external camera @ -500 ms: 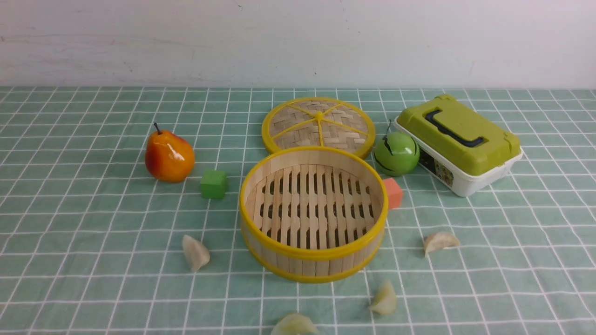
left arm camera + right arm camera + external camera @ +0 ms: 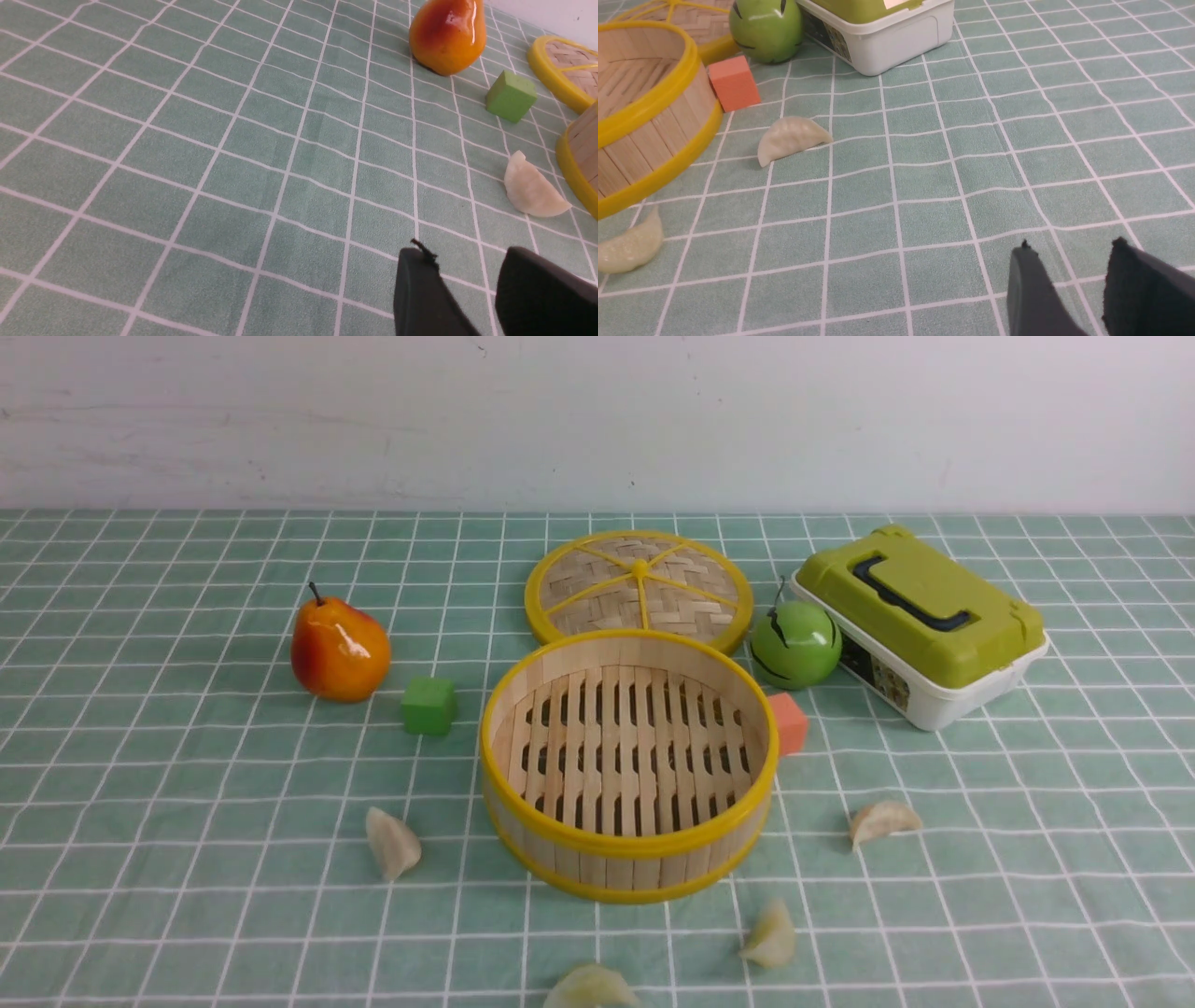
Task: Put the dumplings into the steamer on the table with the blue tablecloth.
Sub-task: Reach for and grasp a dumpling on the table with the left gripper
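The steamer [image 2: 627,845] stands empty in the middle of the table with the blue tablecloth [image 2: 187,784]. Several dumplings lie on the cloth around it: one at its left [image 2: 391,843], one at its right [image 2: 882,821], one in front [image 2: 770,936] and one at the front edge [image 2: 590,988]. In the left wrist view, my left gripper [image 2: 467,259] hangs open over bare cloth, short of the left dumpling [image 2: 530,189]. My right gripper [image 2: 1069,252] is open too, over bare cloth, apart from the right dumpling [image 2: 791,137] and another dumpling [image 2: 630,242]. Neither arm shows in the front view.
The woven lid [image 2: 639,586] lies behind the steamer. A pear [image 2: 338,649] and a green cube [image 2: 429,705] sit at the left. A green apple [image 2: 795,644], an orange cube [image 2: 789,723] and a green-lidded white box [image 2: 920,625] sit at the right.
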